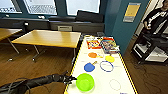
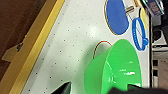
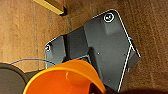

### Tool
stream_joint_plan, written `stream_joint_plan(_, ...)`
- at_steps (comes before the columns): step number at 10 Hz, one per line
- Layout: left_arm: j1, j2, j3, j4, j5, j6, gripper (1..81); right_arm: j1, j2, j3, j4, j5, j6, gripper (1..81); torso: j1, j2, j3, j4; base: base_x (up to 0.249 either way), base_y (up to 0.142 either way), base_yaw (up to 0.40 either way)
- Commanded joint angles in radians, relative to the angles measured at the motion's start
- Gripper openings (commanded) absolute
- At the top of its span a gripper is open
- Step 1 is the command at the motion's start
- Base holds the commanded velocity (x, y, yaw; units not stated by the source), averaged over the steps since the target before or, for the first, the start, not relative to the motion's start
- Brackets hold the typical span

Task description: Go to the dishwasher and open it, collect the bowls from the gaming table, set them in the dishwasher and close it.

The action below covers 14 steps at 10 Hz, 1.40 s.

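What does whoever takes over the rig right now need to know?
Left claw: at the near rim of the large translucent lime-green plastic bowl; whether it is open or shut on the rim I cannot tell.
Right claw: the small orange plastic bowl shows close to its wrist camera, above the wood floor and the robot's base; grip not confirmed.
The green bowl sits on the long white-topped gaming table with yellow edges, near corner.
Done: orange bowl is off the table.
Left: lift the green bowl, load both bowls into the dishwasher, close it.

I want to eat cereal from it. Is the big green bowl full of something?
No, the green bowl on the gaming table shows only its shiny bare inside in the left wrist view.
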Motion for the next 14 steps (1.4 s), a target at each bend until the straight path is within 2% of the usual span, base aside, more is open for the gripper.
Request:
stream_joint_plan(1, -0.126, 0.014, -0.012, -0.004, 0.043, -0.007, 81.1, 0.014, -0.029, 0.008, -0.027, -0.053, 0.000, 1.0, 0.000, 0.000, 0.000, 0.000, 0.000, 0.000, 0.000)
stream_joint_plan(8, -0.082, 0.087, -0.090, 0.033, 0.068, -0.006, 81.1, 0.028, -0.029, 0.005, -0.025, -0.073, 0.001, 1.0, 0.000, 0.000, 0.000, 0.000, 0.000, 0.000, 0.000)
stream_joint_plan(10, -0.068, 0.130, -0.119, 0.033, 0.072, -0.007, 81.1, 0.031, -0.027, 0.001, -0.025, -0.076, 0.001, 1.0, 0.000, 0.000, 0.000, 0.000, 0.000, 0.000, 0.000)
stream_joint_plan(13, -0.028, 0.202, -0.176, 0.062, 0.081, -0.007, 81.1, 0.035, -0.013, -0.025, -0.025, -0.088, 0.002, 1.0, 0.000, 0.000, 0.000, 0.000, 0.000, 0.000, 0.000)
stream_joint_plan(14, -0.022, 0.210, -0.171, 0.089, 0.088, -0.006, 1.0, 0.043, -0.001, -0.053, -0.017, -0.111, 0.002, 1.0, 0.000, 0.000, 0.000, 0.000, 0.000, 0.000, 0.000)
